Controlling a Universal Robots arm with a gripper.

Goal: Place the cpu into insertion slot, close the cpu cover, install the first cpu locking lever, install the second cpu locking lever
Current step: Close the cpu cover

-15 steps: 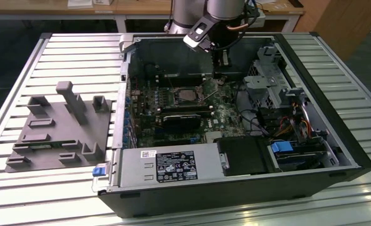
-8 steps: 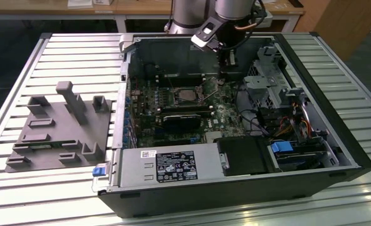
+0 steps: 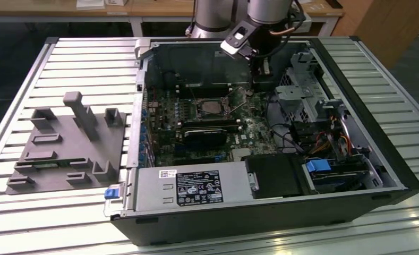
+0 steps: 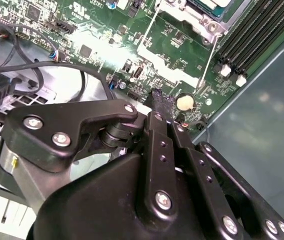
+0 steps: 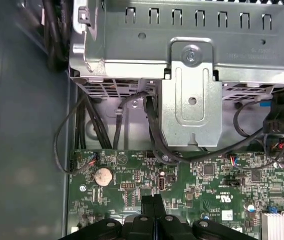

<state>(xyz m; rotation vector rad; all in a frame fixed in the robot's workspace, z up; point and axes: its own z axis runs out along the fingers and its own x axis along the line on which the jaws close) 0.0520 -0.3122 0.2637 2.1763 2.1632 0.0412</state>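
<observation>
Exterior view, gripper: the gripper [image 3: 256, 85] hangs inside the open computer case [image 3: 266, 226], its tip low over the green motherboard [image 3: 255, 130].
Exterior view, cpu: the cpu [image 3: 211, 108] lies near the gripper, off its tip toward the exterior view's left. We judge it seated in the insertion slot [image 3: 211, 99], with the cpu cover [image 3: 195, 109] lying flat around it.
Exterior view, fixture: a grey moulded fixture plate [image 3: 60, 154] sits well apart from the gripper, outside the case.
Second wrist view, grip: the matte black fingertips [image 4: 158, 99] are clenched together, and we see nothing between them.
Second wrist view, lever: a thin bright wire locking lever [image 4: 208, 62] runs just beyond the tip, along the socket's side. We cannot tell whether it is latched.
Second wrist view, battery: a pale round coin cell [image 4: 184, 102] lies just beside the tip.
First wrist view, surroundings: ahead of the closed fingers stands a stamped, perforated steel drive cage [image 5: 192, 100], with soft black cables [image 5: 154, 135] looping between it and the board.
Handling, cpu: we judge it light, stiff and thin, with a smooth metal top and a fragile underside, so it is best held by opposite edges.
Handling, cover and lever: the cover looks like thin hinged sheet metal. The lever looks like springy wire, best pushed near its free end.
</observation>
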